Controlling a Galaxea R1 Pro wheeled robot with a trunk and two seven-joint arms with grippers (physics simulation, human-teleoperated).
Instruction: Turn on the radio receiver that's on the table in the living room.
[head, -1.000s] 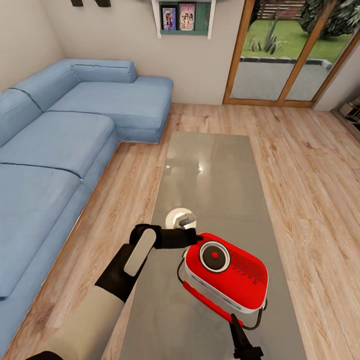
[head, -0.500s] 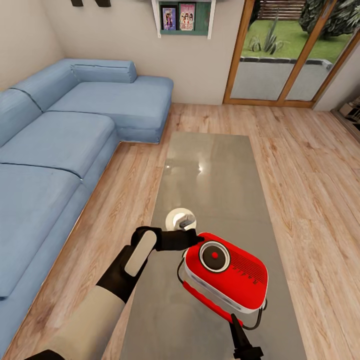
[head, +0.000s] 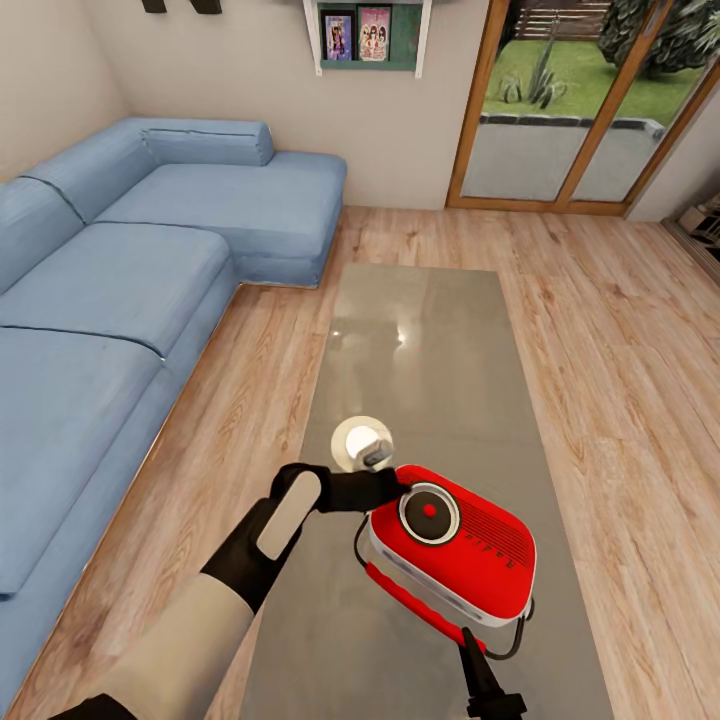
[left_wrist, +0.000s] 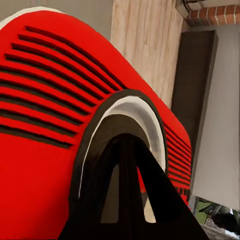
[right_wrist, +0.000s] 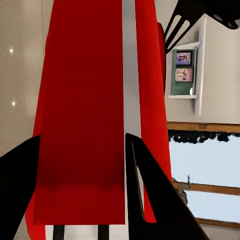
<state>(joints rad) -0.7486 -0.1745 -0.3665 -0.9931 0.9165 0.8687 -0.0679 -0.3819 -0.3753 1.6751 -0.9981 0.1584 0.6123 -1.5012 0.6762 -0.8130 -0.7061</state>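
While the near end of the scene is crowded, the far end is bare.
Right gripper (head: 478, 650): black, at the lower edge of the head view; in the right wrist view its two fingers (right_wrist: 150, 200) straddle the radio's red handle, wide apart; whether they press on it I cannot tell.
Radio receiver (head: 455, 545): one small bright-red rounded box with white trim, round white-ringed dial, slotted grille and red handle with thin black wire ends, tilted up at the near end of the table.
Left gripper (head: 392, 487): black, narrow, tips together at the dial's rim; the left wrist view shows them against the white ring.
Table (head: 420, 340): one long low glossy grey-brown coffee table; a round white object (head: 360, 442) lies just beyond the left gripper.
Sofa (head: 130, 270): one blue L-shaped fabric sofa beside the table's left.
Floor (head: 620, 400): light wood planks.
Wall shelf (head: 365, 35): white-framed, with two pictures.
Glass doors (head: 580, 110): wood-framed, garden behind.
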